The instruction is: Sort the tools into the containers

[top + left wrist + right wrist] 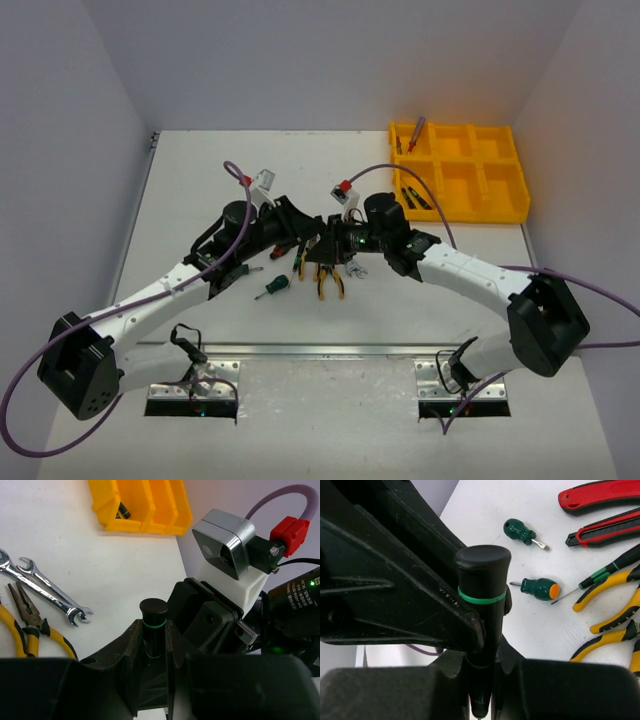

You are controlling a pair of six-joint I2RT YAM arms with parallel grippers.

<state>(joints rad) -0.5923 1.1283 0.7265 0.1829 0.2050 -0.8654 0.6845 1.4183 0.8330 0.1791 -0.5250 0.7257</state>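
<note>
Low in the centre of the top view, a stubby green screwdriver (270, 287) and yellow-and-black pliers (328, 283) lie on the white table. Just above them the two arms meet. The left gripper (153, 655) is letting go of a black screwdriver with a green ring round its handle (482, 595), held upright off the table. The right gripper (481, 680) is closed on the same handle lower down, so this looks like a hand-over.

The screwdriver should be light and rigid. Its smooth round handle could twist or slide between flat pads. The thick barrel under the green ring looks the surest hold, and the thin shaft a poor one.

Silver wrenches (45, 587) lie beyond. At upper right sits the bright yellow six-compartment tray (470, 213), with tools in its two left-hand bins.
</note>
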